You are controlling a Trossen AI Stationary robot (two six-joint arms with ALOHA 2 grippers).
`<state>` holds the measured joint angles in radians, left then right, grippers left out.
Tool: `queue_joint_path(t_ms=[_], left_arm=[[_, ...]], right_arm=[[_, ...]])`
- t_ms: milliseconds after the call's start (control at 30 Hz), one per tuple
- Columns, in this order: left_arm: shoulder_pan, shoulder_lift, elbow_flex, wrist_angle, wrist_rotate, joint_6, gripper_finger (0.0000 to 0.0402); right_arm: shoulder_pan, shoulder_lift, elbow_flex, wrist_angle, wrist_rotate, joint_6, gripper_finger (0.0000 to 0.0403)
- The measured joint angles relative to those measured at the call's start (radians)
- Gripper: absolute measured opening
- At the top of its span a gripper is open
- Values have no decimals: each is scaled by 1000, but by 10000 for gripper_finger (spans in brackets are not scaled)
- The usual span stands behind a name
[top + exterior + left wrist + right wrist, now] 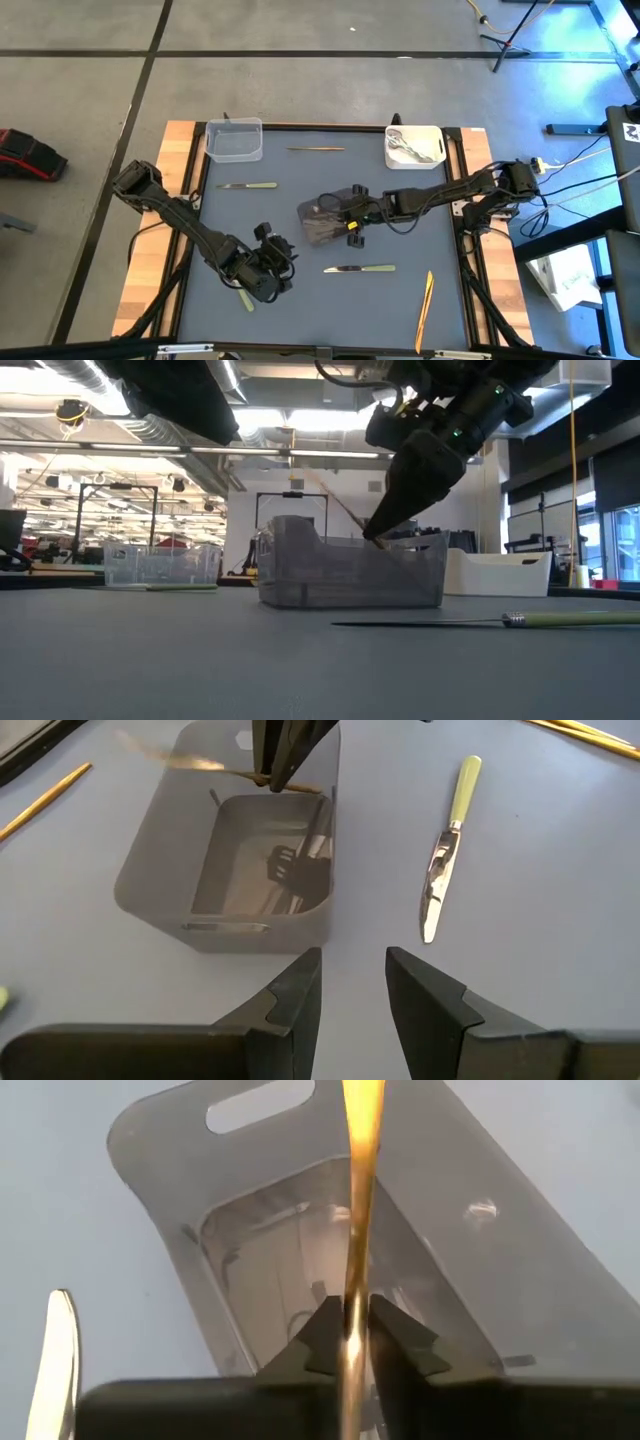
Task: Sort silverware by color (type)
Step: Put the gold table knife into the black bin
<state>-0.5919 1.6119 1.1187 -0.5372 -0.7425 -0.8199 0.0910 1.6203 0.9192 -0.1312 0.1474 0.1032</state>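
Note:
My right gripper is over the dark grey tub at the table's middle, shut on a thin gold-coloured piece. My left gripper is open and empty, near the table's front left, facing the tub. A pale-green-handled knife lies flat near the tub, another at the far left, and a third by my left gripper. A gold piece lies at the far edge and more at the front right. Silver spoons lie in the white tub. My right gripper pinches the gold piece near one end between its two fingertips. The fingers point down over the tub's rim. The piece's free length sticks out slanting upward from the fingers above the tub, clear of the table.
A clear tub stands at the far left and a white tub at the far right. The mat has a raised dark frame along its edges. There is bare mat between the tubs and in front of the grey tub.

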Motion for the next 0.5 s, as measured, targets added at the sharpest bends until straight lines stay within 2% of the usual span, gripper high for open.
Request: queue_joint_path(t_ms=[200,267,433,500], left_arm=[[0,0,0,0,0,0,109],[0,0,0,1,0,0,109],[0,0,0,39,2,-5,109],[-5,0,0,55,1,14,109]], right_arm=[[0,-16,2,-23,-9,-1,130],[1,-35,29,-100,-9,-2,146],[41,-131,126,-374,-19,14,158],[82,-181,147,-486,-54,42,156]])
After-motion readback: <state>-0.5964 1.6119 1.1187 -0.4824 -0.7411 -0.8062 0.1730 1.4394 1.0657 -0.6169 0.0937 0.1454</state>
